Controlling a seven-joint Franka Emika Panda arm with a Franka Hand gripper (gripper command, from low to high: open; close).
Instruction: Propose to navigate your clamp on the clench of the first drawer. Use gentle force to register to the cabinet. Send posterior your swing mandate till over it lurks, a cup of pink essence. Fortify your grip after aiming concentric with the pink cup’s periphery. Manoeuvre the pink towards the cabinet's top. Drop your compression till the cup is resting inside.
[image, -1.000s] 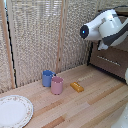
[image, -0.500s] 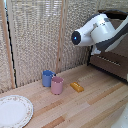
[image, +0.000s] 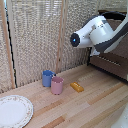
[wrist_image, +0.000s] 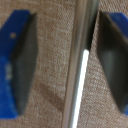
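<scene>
Standing on the bench (image: 95, 107), pink cup (image: 57, 85), touching a blue mug (image: 47, 78), well apart from the arm (image: 97, 32). In the wrist view, pincer (wrist_image: 65, 62) slightly open, fingers (wrist_image: 17, 65) flanking a silver bar (wrist_image: 80, 65) against woven drawer front.

The pink cup (image: 57, 85) touches a blue mug (image: 47, 78) behind it, blocking that side. A yellow block (image: 77, 87) lies near; elsewhere bare desk (image: 95, 107) surrounds it, open above.
</scene>
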